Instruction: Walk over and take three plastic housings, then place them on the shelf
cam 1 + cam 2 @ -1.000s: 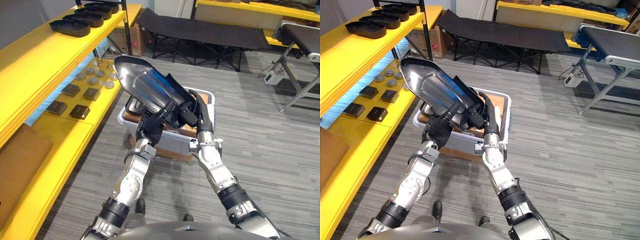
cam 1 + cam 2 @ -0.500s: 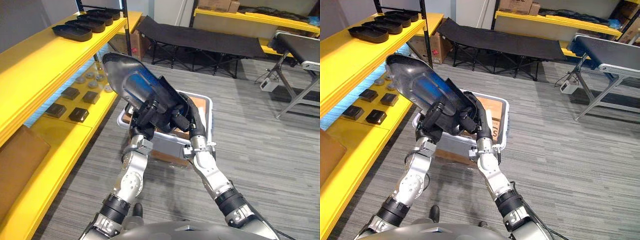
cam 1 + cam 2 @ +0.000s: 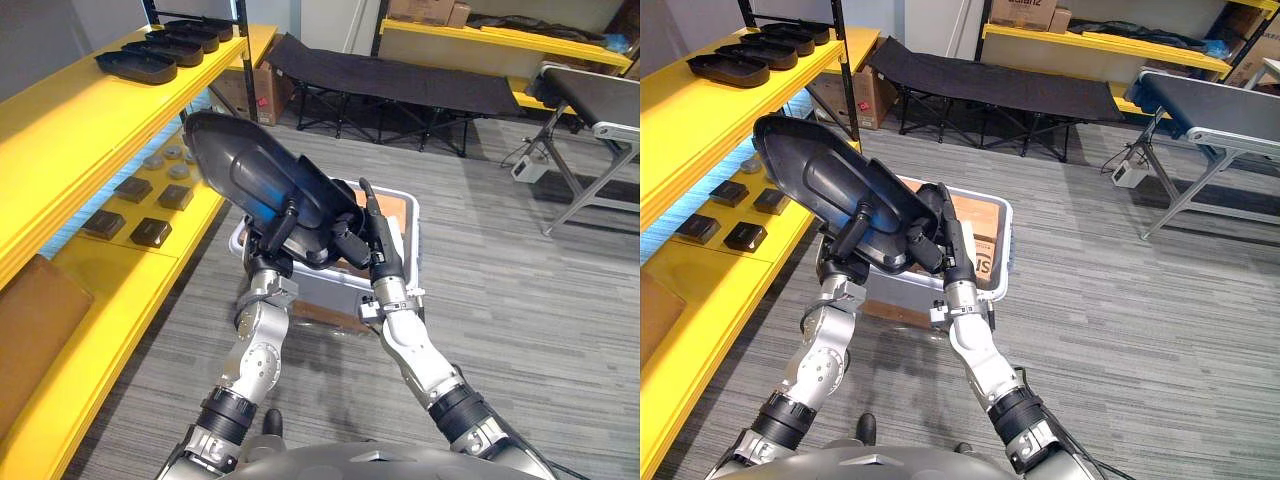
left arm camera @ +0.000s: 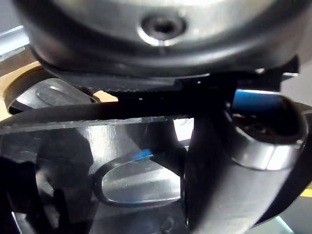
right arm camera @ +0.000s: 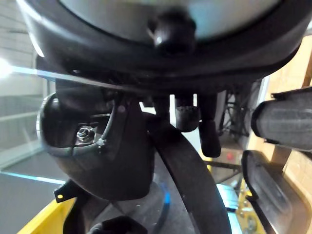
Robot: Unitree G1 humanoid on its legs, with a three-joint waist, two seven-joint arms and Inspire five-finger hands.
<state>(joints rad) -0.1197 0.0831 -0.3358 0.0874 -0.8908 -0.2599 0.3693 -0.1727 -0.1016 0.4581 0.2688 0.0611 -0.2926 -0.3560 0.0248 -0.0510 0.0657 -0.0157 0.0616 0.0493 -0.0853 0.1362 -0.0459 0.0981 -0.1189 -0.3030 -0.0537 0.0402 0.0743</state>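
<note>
Currently: one plastic housing (image 3: 245, 170) held in both hands above the bin (image 3: 412, 215).

Left hand (image 3: 268, 240) and right hand (image 3: 372, 240) are both clamped on the lower end of the single dark, glossy housing, fingers curled against its shell. It is tilted, with its broad end raised toward the shelving and clear of every surface. One white bin stands on the floor directly below, with brown cardboard (image 3: 985, 225) inside; the dark print on the cardboard cannot be read. At least four black shelved housings (image 3: 135, 65) lie in a row along the far end of the top shelf (image 3: 60, 120). On the lower shelf (image 3: 110, 290) are four dark square blocks (image 3: 150, 232) near its front edge, and several round grey discs (image 3: 165, 158) partly hidden behind the held housing. One black folding cot (image 3: 400, 85) stands beyond the bin.
</note>
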